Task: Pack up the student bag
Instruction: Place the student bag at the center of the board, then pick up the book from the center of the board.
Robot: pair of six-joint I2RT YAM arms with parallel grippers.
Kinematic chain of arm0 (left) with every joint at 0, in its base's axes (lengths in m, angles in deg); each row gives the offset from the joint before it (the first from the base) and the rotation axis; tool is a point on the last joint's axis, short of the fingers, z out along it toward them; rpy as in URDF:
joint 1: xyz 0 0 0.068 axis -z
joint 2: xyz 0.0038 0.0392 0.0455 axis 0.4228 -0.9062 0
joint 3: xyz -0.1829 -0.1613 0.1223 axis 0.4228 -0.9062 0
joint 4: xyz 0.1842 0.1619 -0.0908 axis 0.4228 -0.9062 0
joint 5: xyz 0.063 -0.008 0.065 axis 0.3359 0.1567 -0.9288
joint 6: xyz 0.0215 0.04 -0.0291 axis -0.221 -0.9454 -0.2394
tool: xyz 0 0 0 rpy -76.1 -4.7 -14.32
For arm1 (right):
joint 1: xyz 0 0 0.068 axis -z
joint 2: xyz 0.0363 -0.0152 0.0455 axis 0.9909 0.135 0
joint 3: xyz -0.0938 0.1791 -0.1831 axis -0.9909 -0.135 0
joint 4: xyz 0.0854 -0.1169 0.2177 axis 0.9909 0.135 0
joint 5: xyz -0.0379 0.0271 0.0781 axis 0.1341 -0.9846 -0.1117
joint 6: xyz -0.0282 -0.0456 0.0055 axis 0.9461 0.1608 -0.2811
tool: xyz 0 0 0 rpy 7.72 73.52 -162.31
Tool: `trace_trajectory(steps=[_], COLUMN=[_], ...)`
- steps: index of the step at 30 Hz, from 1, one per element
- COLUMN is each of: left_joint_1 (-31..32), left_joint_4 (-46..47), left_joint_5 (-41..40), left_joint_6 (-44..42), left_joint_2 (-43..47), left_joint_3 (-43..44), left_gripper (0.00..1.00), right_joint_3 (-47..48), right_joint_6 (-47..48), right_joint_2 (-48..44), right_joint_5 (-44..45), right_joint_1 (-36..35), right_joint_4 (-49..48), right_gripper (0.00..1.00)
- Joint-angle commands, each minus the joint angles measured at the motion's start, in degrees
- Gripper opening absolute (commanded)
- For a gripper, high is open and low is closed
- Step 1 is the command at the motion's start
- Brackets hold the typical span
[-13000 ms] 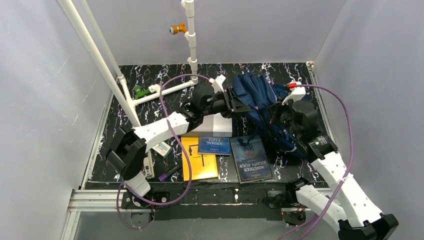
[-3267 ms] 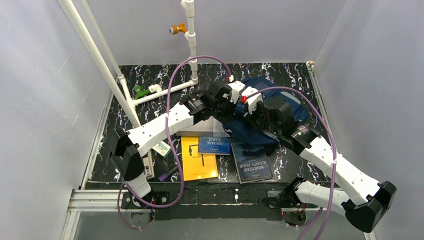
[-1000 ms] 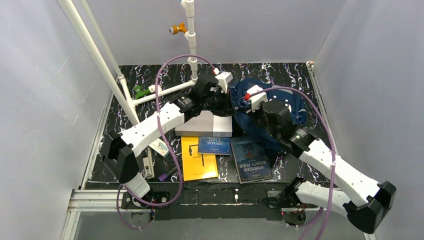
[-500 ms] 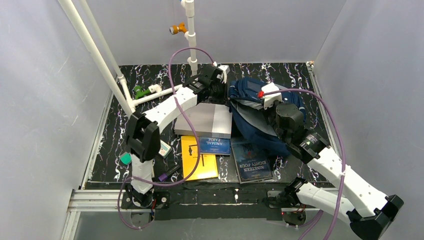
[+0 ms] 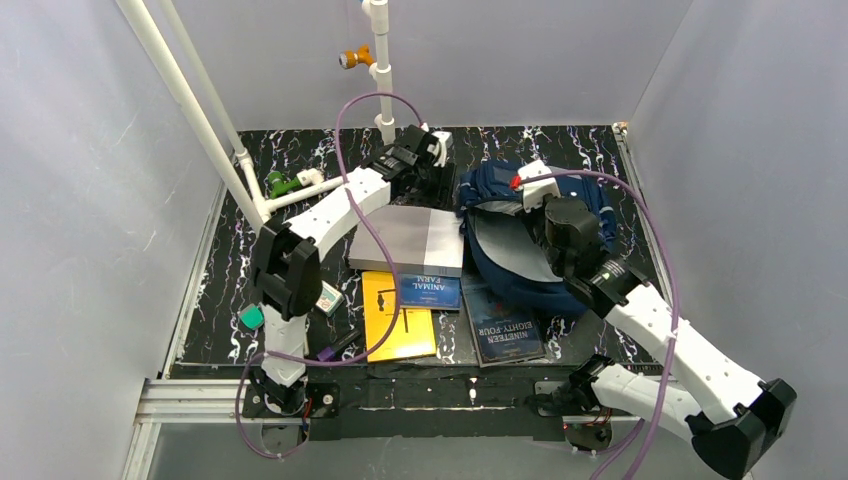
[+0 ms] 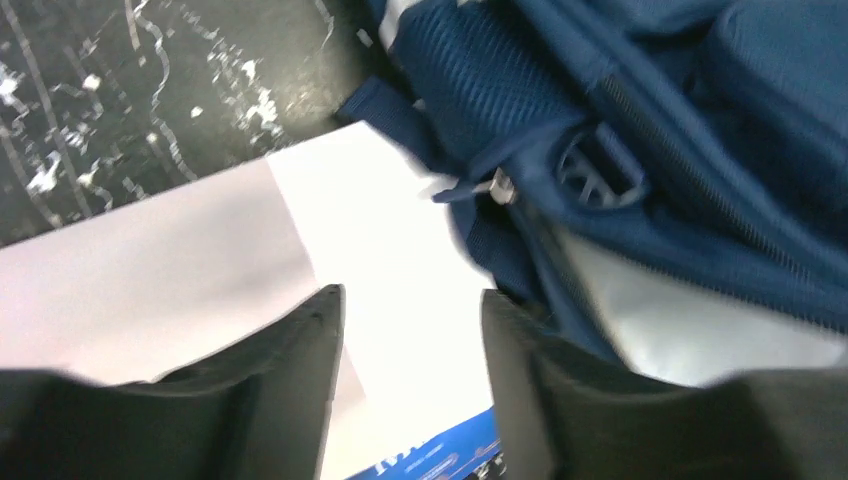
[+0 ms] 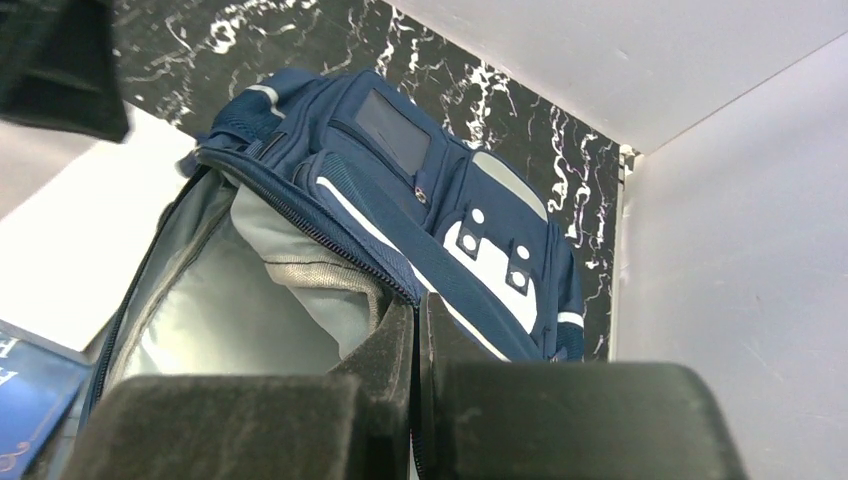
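Observation:
The student bag (image 5: 497, 182), navy with a white patch, lies at the back right of the table. Its main zip is undone and the grey lining (image 5: 505, 248) shows. My right gripper (image 5: 548, 212) is shut on the upper zip edge of that mouth; in the right wrist view the edge runs between the pressed fingers (image 7: 420, 305), with the bag's front pockets (image 7: 400, 170) beyond. My left gripper (image 5: 440, 182) hangs by the bag's left side. Its fingers (image 6: 412, 300) stand open with nothing between them, over a grey-white box (image 6: 200, 270), and the bag's zip pull (image 6: 497, 186) lies ahead.
A grey-white flat box (image 5: 410, 240) lies left of the bag. Nearer are a yellow book (image 5: 398, 318), a small blue book (image 5: 428, 290) and a dark blue book (image 5: 508, 320). Small items (image 5: 325, 297) sit near the left arm's base. A white pipe frame (image 5: 300, 185) stands at the back left.
My left gripper has opened, let go of the bag and stayed by its left side. The bag's mouth now gapes wider, showing grey lining. The right gripper keeps its hold.

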Motion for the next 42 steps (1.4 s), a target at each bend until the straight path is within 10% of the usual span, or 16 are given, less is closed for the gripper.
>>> trace_trajectory(steps=[1,4,15,19,25,32,42], left_joint_1=[-0.77,-0.77,-1.23,-2.94,-3.23,-3.65,-3.67], left_joint_4=[-2.54,-3.21,-4.59,-2.67,1.71,9.42,9.32], left_joint_5=[-0.91,-1.80,-7.50,-9.69,-8.86,-11.70,-6.00], left_joint_6=[-2.84,-3.69,-7.57,0.31,10.68,39.42,36.88], left_joint_2=[10.79,18.03,32.80,35.36,40.21,50.37,49.12], left_joint_3=[-6.02,-10.74,-25.31,-29.88,-35.30,-50.10,-46.94], left_gripper=[0.58,0.77,0.95,0.95,0.95,0.93,0.91], right_joint_3=[0.13,-1.29,7.19,5.63,5.37,-3.43,-4.75], right_joint_6=[6.23,10.88,20.02,14.56,-6.94,-44.72,-63.49], right_joint_2=[3.27,5.92,19.62,17.37,10.40,9.95,23.88], right_joint_5=[1.99,-1.97,-18.55,-19.47,-28.60,-29.91,-38.86], right_joint_1=[4.29,9.29,22.04,21.87,20.17,9.82,10.43], right_joint_4=[-7.99,-11.50,-7.60,-4.90,-3.29,-20.04,-21.70], right_gripper=[0.01,0.01,0.01,0.66,0.98,0.98,0.98])
